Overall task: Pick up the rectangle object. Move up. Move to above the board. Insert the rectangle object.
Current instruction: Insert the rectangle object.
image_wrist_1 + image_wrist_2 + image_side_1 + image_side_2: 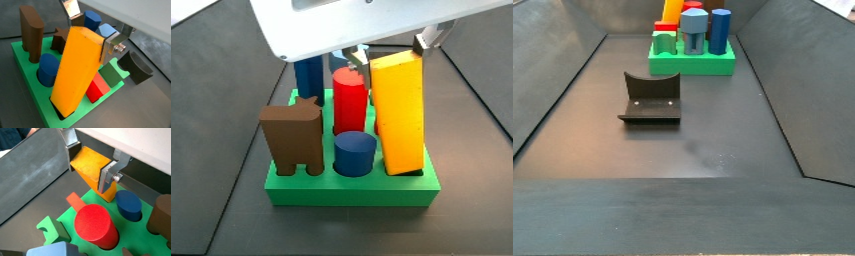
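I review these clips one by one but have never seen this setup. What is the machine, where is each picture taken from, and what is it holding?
It is a single robot arm ending in a gripper with two flat silver fingers. Two pictures come from cameras on the arm's wrist, looking down past those fingers. The other two come from cameras fixed beside the table.

On the dark floor sits the board, a green base with shaped holes. Standing in it are a red cylinder, a short blue cylinder, a brown block and a taller blue piece at the back. The dark L-shaped fixture in front of the board is part of the rig.

The gripper is above the board, fingers at the top of the rectangle object, the tall orange block. Its lower end already sits in a hole at the board's edge.
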Motion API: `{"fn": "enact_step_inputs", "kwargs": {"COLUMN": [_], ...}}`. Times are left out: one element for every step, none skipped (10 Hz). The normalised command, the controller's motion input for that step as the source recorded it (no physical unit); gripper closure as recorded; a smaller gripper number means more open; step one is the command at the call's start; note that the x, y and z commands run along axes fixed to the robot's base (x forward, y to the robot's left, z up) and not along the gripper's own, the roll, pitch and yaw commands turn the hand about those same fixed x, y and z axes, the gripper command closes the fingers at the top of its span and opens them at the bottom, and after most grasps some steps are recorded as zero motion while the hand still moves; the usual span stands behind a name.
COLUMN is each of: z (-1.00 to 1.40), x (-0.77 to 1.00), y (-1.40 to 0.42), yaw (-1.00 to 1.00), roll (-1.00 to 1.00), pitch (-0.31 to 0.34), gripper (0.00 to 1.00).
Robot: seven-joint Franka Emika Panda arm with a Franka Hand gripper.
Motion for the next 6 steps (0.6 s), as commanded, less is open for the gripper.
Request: {"fn": "enact_step_inputs", "kwargs": {"z": [-0.18,-0.03,-0.01,-0.01,0.0,-0.1], "x": [0.1,0.3,0.33,0.35,0.39,0.23], "y": [-0.37,-0.37,-0.35,-0.34,-0.33,-0.36], "yaw": [0.0,-0.04,-0.07,-0.07,-0.07,-0.08], "roll": [0.5,0.5,0.5,0.5,0.5,0.5], "pitch": [0.0,0.0,0.0,0.0,0.0,0.0], "gripper": [1.0,1.0,1.0,1.0,1.0,1.0]}}
